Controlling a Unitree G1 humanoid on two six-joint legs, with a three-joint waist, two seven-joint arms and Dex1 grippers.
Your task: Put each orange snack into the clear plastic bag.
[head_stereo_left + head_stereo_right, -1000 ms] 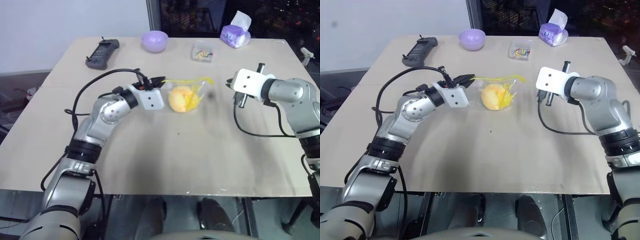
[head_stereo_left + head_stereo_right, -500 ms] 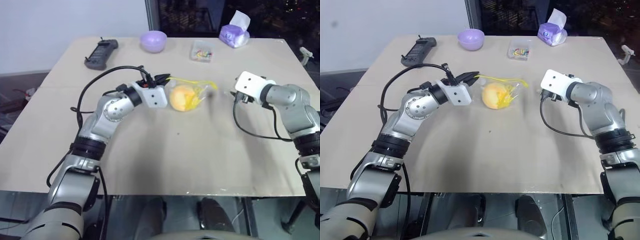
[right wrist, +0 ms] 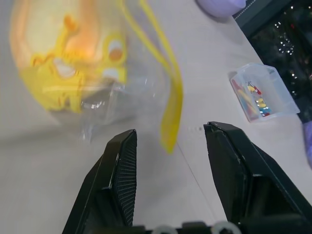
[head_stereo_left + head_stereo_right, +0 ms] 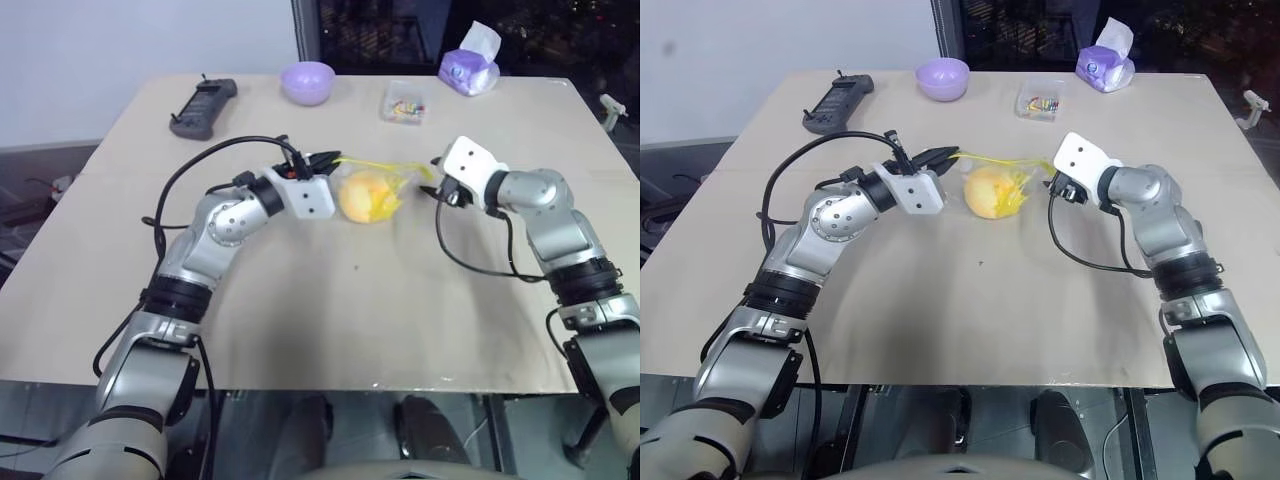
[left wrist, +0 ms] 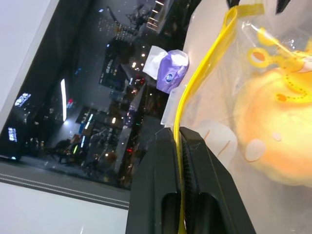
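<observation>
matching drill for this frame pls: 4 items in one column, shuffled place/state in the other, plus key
Items
1. left gripper
2. right gripper
3. orange snack
4. clear box of colourful bits

Place or state
A. inside the clear plastic bag
B. jaws open, yellow strip end between them, not gripped
C. far side of the table, between purple bowl and tissue pack
D. jaws shut on the bag's yellow strip

Pairs: 1-D, 2-B, 3-A, 4-C
</observation>
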